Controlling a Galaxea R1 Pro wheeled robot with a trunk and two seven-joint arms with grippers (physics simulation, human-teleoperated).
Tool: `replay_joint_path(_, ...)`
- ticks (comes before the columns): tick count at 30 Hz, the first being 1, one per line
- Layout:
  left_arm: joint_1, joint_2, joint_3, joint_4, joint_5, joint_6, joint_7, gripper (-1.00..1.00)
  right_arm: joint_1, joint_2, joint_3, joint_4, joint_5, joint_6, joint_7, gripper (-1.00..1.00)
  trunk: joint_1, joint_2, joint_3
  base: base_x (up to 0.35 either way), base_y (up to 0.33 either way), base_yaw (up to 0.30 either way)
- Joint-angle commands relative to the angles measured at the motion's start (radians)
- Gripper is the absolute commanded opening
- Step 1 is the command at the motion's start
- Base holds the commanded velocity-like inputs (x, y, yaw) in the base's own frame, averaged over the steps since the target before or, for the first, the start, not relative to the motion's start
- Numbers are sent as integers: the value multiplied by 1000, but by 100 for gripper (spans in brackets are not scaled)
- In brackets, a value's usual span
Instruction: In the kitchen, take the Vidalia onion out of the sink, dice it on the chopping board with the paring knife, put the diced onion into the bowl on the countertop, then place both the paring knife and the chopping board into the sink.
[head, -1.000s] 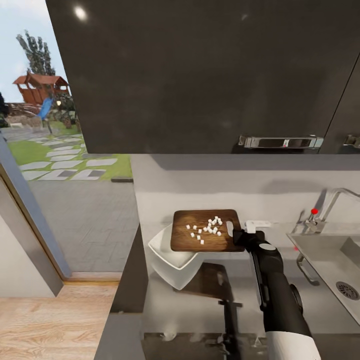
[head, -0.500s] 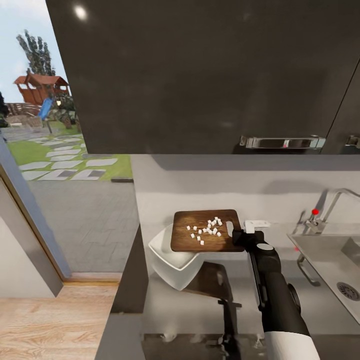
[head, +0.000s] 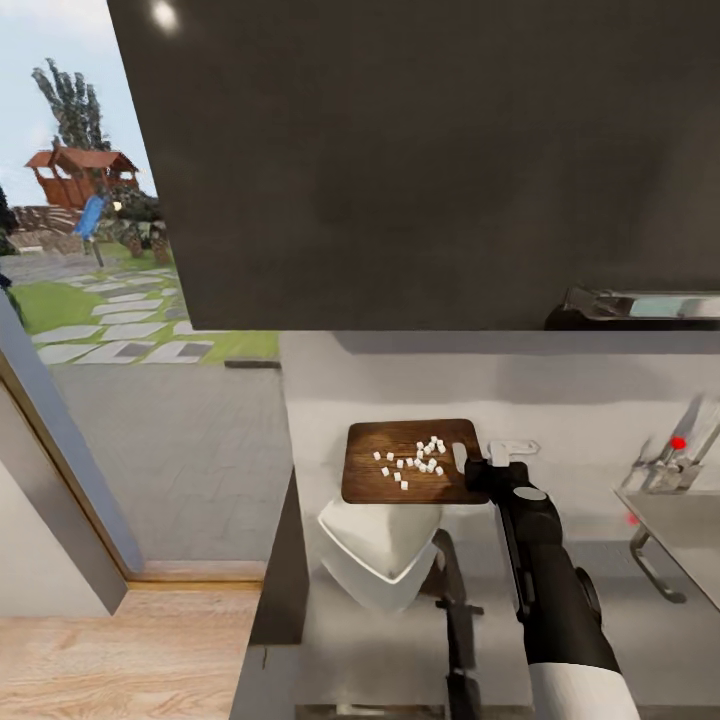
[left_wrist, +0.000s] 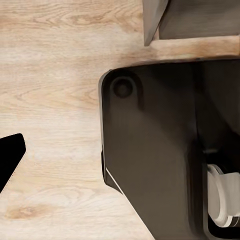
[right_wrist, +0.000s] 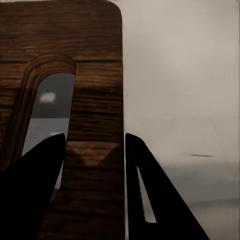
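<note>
My right gripper (head: 478, 470) is shut on the chopping board (head: 375, 480), a dark brown wooden rectangle held level above the countertop (head: 345, 640). Several small white diced onion pieces (head: 415, 462) lie on its top. In the right wrist view the two dark fingers (right_wrist: 35, 190) clamp the board's (right_wrist: 95, 90) strip between the handle slot (right_wrist: 47, 110) and the edge. The white squarish bowl (head: 380, 550) sits on the worktop just below the board's near edge. The sink (head: 685, 525) and its red-knobbed tap (head: 680, 442) are at the far right. The paring knife is out of view.
A glossy dark upper cabinet (head: 430, 160) with a chrome handle (head: 650, 305) hangs close over the worktop. Left of the counter's end is a glazed opening onto a paved garden (head: 120, 330). The left wrist view looks down at wooden floor (left_wrist: 50, 100) and my dark base (left_wrist: 150, 150).
The whole head view has shifted, so the camera moved; bowl, sink and tap sit further right in the picture. The held board now hangs more centrally over the bowl.
</note>
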Motion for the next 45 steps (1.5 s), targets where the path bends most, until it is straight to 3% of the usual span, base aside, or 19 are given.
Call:
replay_joint_path(1, 0, 1, -5, 1, 1, -1, 4, 100, -1, 1, -2, -1, 9, 4, 7, -100, 1, -2, -2, 68, 42, 0)
replay_joint_path(33, 0, 1, -5, 27, 1, -2, 4, 100, -1, 1, 3, -1, 6, -12, 21, -100, 1, -2, -2, 4, 2, 0)
replay_joint_path(39, 0, 1, -5, 27, 1, -2, 4, 100, -1, 1, 2, 10, 5, -99, 21, -100, 1, -2, -2, 0, 0, 0)
replay_joint_path(45, 0, 1, -5, 33, 1, -2, 4, 100, -1, 1, -1, 89, 5, -211, 20, -100, 1, -2, -2, 0, 0, 0)
